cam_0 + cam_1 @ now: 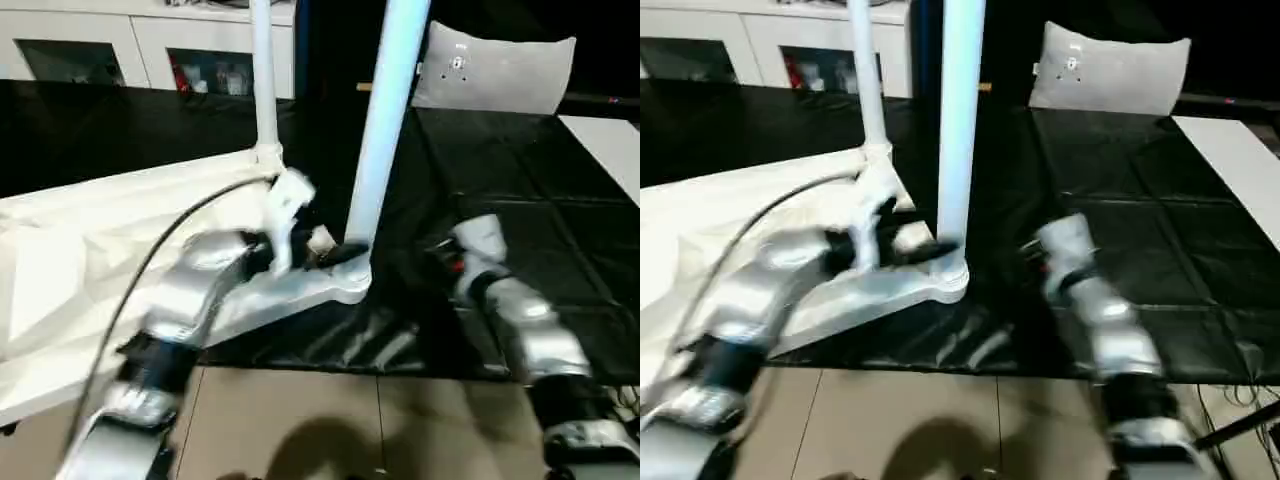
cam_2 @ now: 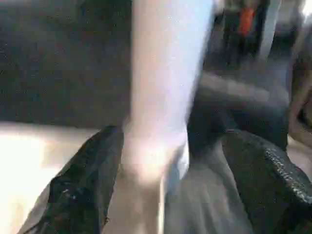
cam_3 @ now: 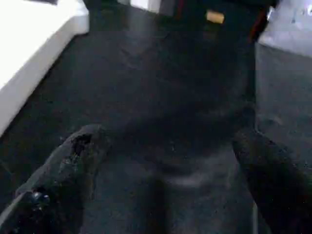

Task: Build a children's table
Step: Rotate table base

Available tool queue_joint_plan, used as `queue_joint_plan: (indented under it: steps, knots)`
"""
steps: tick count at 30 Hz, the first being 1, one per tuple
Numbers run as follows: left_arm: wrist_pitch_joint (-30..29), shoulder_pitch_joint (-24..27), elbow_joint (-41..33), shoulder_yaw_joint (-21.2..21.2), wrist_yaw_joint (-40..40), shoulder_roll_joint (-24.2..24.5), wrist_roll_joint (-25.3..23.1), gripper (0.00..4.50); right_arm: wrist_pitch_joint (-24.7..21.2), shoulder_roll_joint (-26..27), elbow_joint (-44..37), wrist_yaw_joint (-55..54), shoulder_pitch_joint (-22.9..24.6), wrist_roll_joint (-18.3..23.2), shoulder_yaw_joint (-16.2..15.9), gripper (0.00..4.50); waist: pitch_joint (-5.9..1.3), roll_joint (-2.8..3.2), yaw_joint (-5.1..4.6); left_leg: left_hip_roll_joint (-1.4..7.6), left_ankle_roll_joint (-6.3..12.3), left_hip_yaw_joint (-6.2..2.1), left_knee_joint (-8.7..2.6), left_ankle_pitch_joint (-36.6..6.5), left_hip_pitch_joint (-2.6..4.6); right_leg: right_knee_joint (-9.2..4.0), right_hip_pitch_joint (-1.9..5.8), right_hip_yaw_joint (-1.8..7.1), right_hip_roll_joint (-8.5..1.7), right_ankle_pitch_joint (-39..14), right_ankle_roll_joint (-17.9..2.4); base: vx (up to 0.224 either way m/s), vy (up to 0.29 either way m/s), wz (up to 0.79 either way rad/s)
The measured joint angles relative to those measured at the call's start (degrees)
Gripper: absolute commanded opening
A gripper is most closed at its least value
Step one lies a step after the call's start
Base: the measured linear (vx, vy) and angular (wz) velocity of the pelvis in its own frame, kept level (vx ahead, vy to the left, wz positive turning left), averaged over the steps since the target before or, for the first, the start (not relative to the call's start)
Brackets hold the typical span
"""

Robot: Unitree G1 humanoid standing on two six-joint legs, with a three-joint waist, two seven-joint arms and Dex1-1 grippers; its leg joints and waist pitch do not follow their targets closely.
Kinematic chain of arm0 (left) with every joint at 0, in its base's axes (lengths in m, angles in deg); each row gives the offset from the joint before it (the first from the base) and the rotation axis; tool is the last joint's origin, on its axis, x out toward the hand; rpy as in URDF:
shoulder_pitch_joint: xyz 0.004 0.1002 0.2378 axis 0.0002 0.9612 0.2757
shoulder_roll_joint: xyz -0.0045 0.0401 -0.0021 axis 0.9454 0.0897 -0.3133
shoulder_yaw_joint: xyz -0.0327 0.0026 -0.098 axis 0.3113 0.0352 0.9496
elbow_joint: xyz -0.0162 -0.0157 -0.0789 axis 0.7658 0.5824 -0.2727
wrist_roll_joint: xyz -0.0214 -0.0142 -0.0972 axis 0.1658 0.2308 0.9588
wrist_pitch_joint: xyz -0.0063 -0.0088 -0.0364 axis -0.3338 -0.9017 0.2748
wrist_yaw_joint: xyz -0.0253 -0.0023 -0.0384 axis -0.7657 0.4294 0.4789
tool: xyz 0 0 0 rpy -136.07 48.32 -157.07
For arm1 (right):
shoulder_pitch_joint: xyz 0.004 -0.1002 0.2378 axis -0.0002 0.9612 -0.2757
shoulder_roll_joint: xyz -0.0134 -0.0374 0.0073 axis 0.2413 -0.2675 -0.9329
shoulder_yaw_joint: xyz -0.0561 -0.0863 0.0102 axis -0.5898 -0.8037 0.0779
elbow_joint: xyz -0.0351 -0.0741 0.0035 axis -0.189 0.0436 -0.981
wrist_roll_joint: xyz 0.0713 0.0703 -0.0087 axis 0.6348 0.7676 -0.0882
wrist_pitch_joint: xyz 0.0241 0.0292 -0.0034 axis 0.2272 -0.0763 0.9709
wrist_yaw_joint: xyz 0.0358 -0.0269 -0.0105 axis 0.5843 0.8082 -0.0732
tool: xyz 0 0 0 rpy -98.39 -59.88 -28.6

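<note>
1. The tabletop (image 1: 90, 250) lies upside down on the black floor mat (image 1: 520, 170), on my left. Its long axis runs from the near left toward the far right.
2. Two legs stand in the corner sockets at its right end, both pointing up and running out of the top of the frame.
3. The near leg (image 1: 385, 110) stands in the near right corner socket (image 1: 352, 280). Its long axis is close to vertical, leaning slightly right toward the top.
4. The far leg (image 1: 264, 75) stands in the far corner socket (image 1: 268, 155), upright.
5. My left gripper (image 2: 168, 170) is at the base of the near leg. Its fingers (image 2: 83, 180) are spread, one on each side of the leg. I cannot tell whether they touch it.
6. My right gripper (image 3: 168, 170) is spread wide and holds nothing. It hangs over bare mat, to the right of the near socket and apart from it.
7. A grey-white panel (image 1: 495, 70) stands at the far side of the mat. A white cabinet (image 1: 150, 45) stands at the far left.
</note>
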Motion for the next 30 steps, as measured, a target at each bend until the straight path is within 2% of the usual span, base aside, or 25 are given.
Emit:
queue_joint_plan:
  steps: [2,5,6,9,11,14,19,22,25,27,30]
  knots:
    - [-1.7,0.8,-2.1,-0.9,-0.1,1.2,-0.6,3.60,-1.2,-0.9,-3.5,1.6,1.4,0.8,0.0,4.50,0.00,0.00,0.37,0.00,0.06,0.00,0.03,0.0,0.02,-0.05,0.09,0.00,0.00,0.0,0.0,0.000,0.000,0.00]
    - [-5.2,1.8,-7.0,-1.8,-0.9,3.1,-1.6,3.60,-4.7,-4.8,-10.9,5.9,6.2,2.2,-0.9,4.50,0.00,0.00,1.05,0.00,-0.07,0.00,0.03,-0.1,0.10,-0.17,0.26,0.00,0.00,0.0,0.1,0.000,0.000,0.00]
    - [-6.1,1.9,-7.8,-1.8,-1.7,3.2,-1.9,3.26,-5.9,-6.0,-12.5,7.1,7.4,2.3,-1.2,4.50,0.00,0.01,1.13,-0.01,-0.21,0.00,0.03,-0.1,0.08,-0.22,0.27,0.00,0.00,0.0,0.1,0.000,0.000,0.00]
    - [-8.9,3.3,-10.2,-2.7,-5.3,3.4,-4.6,3.19,-9.6,-10.0,-20.9,11.5,14.4,3.2,-2.5,4.50,-0.01,0.02,1.25,-0.01,-0.19,-0.01,0.01,-0.2,0.18,-0.34,0.42,-0.01,0.00,-0.1,0.4,0.000,0.000,0.00]
    - [-10.0,3.7,-9.8,-3.8,-6.9,3.4,-6.1,2.87,-11.9,-10.9,-25.0,13.1,17.3,4.6,-2.9,4.50,0.00,0.02,0.92,-0.01,-0.19,-0.02,0.01,-0.2,0.16,-0.34,0.40,-0.02,0.00,-0.2,0.6,0.000,0.000,0.00]
    - [-10.5,3.6,-9.5,-4.8,-7.2,3.4,-6.8,2.69,-14.5,-12.0,-29.9,14.8,18.4,6.3,-3.9,4.50,-0.02,0.06,0.18,-0.01,-0.20,-0.03,0.01,-0.2,0.18,-0.35,0.44,-0.04,0.00,-0.1,0.6,0.000,0.000,0.00]
    - [-11.2,3.5,-6.9,-5.4,-7.7,3.0,-6.8,2.31,-19.9,-14.0,-36.9,17.6,21.0,9.1,-5.6,4.50,-0.04,0.10,-0.03,-0.01,-0.21,-0.13,0.01,-0.2,0.54,-0.51,0.81,-0.16,0.00,-0.2,0.7,0.000,0.000,0.00]
    - [-11.3,3.3,-5.8,-6.2,-8.1,2.9,-7.7,1.98,-21.6,-14.0,-38.5,17.9,21.5,9.1,-6.6,4.50,-0.04,0.10,-0.16,-0.02,-0.20,-0.17,0.01,-0.2,0.51,-0.64,0.87,-0.19,0.00,-0.2,0.7,0.000,0.000,0.00]
    - [-11.0,3.0,-4.4,-6.7,-8.9,3.2,-9.0,1.93,-22.7,-14.0,-39.5,17.5,21.5,9.1,-6.6,4.50,-0.04,0.10,-0.24,-0.02,-0.19,-0.18,0.01,-0.2,0.49,-0.68,0.88,-0.20,0.00,-0.2,0.7,0.000,0.000,0.00]
    - [-10.8,2.8,-3.4,-6.7,-9.0,3.3,-9.0,1.58,-23.0,-14.0,-39.8,17.2,21.5,9.1,-6.6,4.50,-0.04,0.10,-0.20,-0.02,-0.19,-0.19,0.01,-0.2,0.49,-0.68,0.88,-0.23,0.00,-0.2,0.7,0.000,0.000,0.00]
    - [-10.2,2.6,-3.0,-6.7,-8.8,3.4,-8.9,1.42,-24.2,-14.0,-40.0,16.7,21.4,9.2,-6.7,4.50,-0.04,0.10,-0.18,-0.02,-0.18,-0.22,0.00,-0.2,0.47,-0.68,0.89,-0.27,0.00,-0.2,0.7,0.000,0.000,0.00]
